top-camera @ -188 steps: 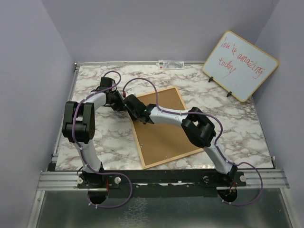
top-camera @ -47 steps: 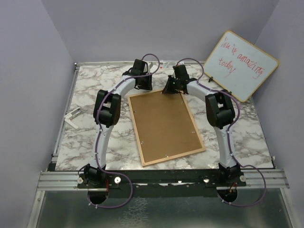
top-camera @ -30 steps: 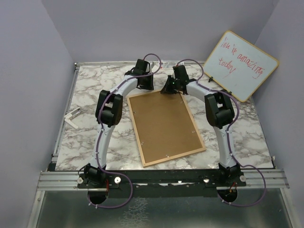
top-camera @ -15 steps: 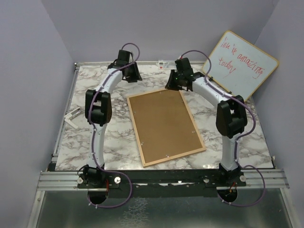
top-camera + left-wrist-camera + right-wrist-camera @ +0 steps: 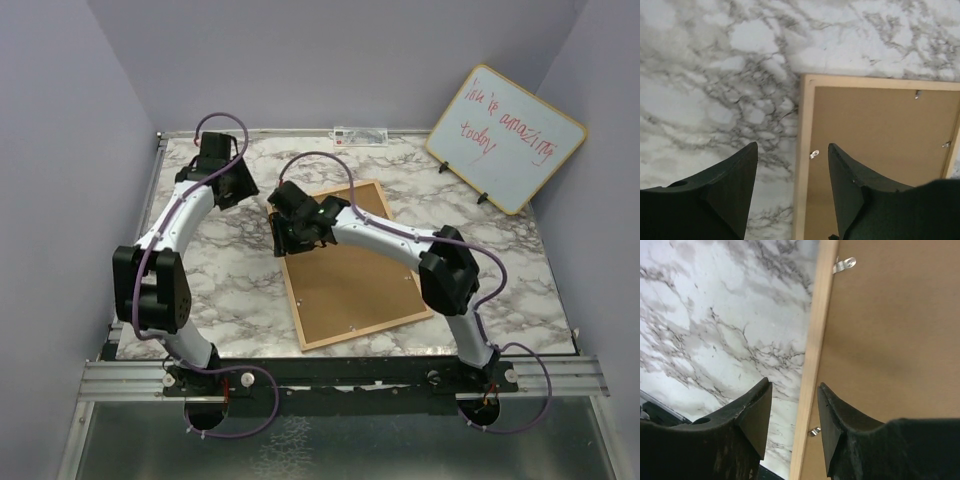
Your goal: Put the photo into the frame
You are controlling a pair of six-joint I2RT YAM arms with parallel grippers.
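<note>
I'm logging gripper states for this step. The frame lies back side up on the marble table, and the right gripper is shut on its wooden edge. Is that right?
Not quite. The right gripper is open: the right wrist view shows its fingers standing apart, with the wooden edge of the frame seen between them. The frame does lie back side up on the table.

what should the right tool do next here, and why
Probably lower the right tool and close it on the frame at its left rail. Its jaws stand open astride that rail. The frame lies face down, the backing board held in by metal tabs, so it likely needs steadying before opening.
</note>
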